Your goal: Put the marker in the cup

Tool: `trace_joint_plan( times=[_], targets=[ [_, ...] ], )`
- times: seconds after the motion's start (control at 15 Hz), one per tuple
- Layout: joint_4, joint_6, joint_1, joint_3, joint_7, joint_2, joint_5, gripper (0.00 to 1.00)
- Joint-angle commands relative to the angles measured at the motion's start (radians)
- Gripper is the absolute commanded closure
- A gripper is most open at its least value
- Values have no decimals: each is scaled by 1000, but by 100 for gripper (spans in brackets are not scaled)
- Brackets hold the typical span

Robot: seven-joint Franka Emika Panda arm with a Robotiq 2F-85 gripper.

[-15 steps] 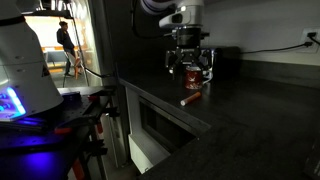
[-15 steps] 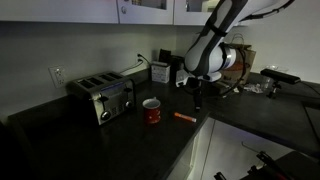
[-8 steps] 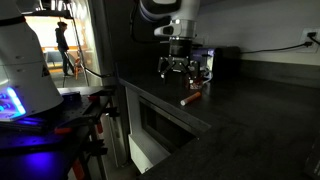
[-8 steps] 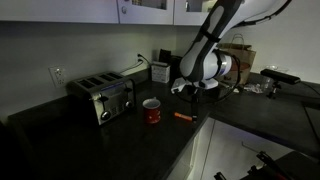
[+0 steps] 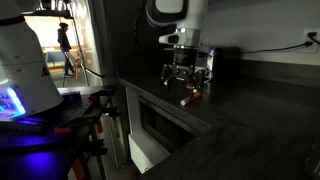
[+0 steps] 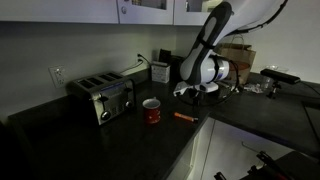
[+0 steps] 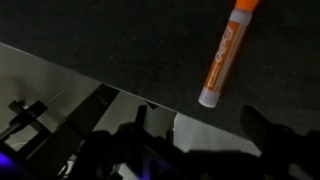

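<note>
- Marker [image 6: 184, 116] lies flat on the dark counter [image 6: 110, 140], near the cup [image 6: 151, 110] but apart from it, and close to the front edge.
- Claw [image 7: 197, 128] hovers above, jaws spread wide, holding nothing. In the wrist view the marker is not between them.
- Risk: coming down off-line would nudge the round marker, likely rolling it along the edge.
- Risk: a pinch near one end may let it tilt and catch the cup's rim.
</note>
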Motion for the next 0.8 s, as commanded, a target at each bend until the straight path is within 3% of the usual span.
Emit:
trace_joint_plan(
  times=[0.0,0.07,0.33,0.67,0.73],
  targets=[
    [39,-4,-11,-3,-50,34,17,11],
    [47,-4,-9,-8,-52,43,13,26],
    [72,2,-15,-10,-71,72,25,58],
    [88,3,-16,-3,-92,97,38,94],
    [89,5,-14,-4,-92,99,39,96]
  ],
)
